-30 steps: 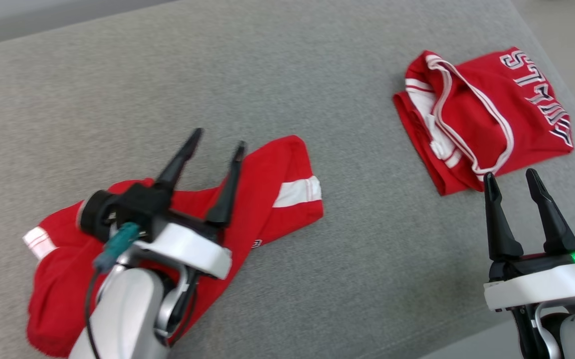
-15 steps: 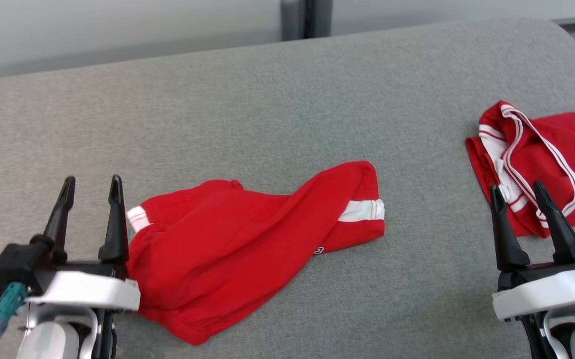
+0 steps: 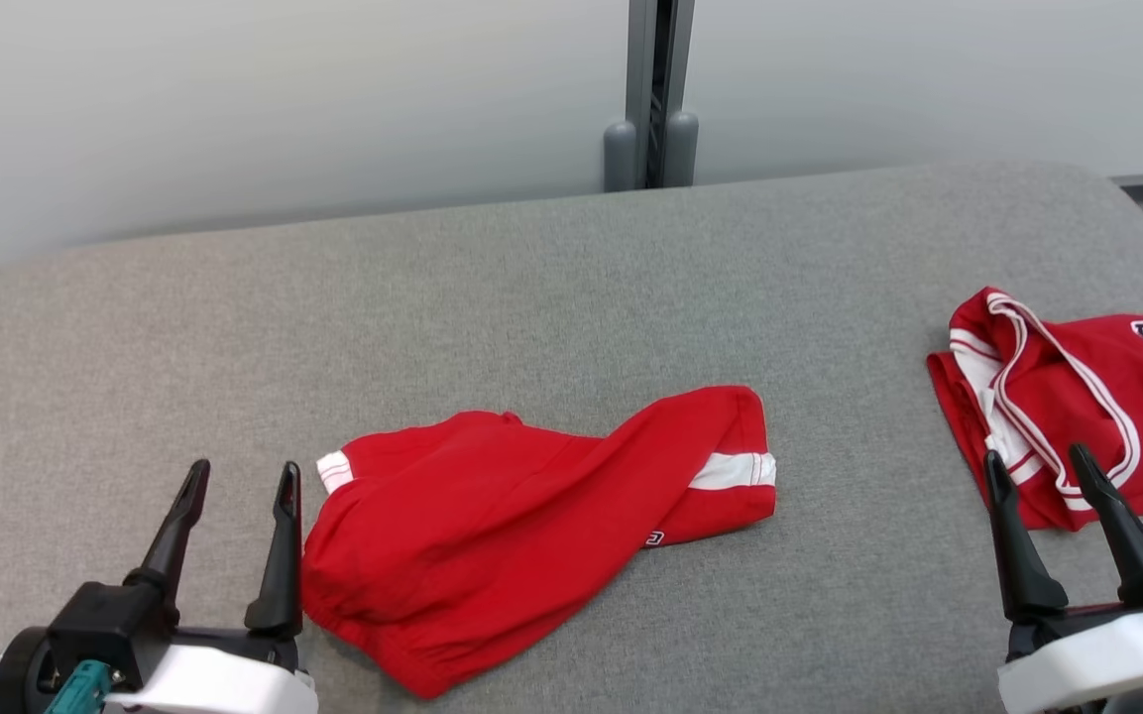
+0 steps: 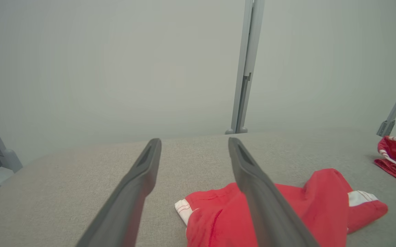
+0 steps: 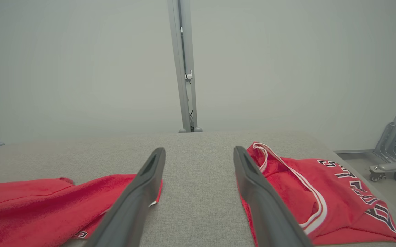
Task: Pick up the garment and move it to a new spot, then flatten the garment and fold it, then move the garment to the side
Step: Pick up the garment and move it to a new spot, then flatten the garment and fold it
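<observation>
Grey fabric-covered surface [image 3: 571, 278] with two red garments lying on it

The surface is a broad, padded top in a grey weave with rounded far corners. Near its middle lie red shorts [image 3: 492, 516], crumpled and unfolded, stretched slantwise: a gathered elastic edge sits at the near left, a white band shows at the left end and another at the right end, with a small mark just below the right one. Well apart, by the right edge, lies a folded red jersey [image 3: 1077, 416] with white trim and dark lettering, resting flat.
</observation>
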You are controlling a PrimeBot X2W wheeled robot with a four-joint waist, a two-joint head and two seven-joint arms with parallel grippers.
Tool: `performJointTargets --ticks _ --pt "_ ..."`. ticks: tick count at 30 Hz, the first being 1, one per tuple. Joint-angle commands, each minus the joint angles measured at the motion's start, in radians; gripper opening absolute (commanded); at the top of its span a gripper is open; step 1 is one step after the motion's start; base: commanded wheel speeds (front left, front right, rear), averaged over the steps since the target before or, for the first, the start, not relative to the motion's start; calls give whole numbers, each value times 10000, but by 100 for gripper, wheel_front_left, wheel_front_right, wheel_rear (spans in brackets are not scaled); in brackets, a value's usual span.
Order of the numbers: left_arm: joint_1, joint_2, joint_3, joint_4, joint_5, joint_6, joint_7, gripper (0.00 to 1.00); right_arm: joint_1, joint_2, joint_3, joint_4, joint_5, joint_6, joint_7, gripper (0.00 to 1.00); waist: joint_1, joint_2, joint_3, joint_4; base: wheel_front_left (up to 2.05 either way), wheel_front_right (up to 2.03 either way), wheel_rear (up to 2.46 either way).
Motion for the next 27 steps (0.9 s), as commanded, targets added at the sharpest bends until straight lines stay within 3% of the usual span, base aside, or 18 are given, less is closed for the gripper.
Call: performJointTargets --ticks 1,9,27 --pt "183 63 -46 -147 72 56 88 100 234 -29 -59 -161 -14 -8 97 100 0 0 -301 14 0 0 0" --pt "698 28 -158 -453 -30 258 447 100 936 76 -122 -789 -30 -6 426 100 0 0 -821 -9 0 0 0" --pt "847 37 -261 -935 14 569 777 100 1061 172 -191 -1056 32 -8 468 100 0 0 -771 48 0 0 0"
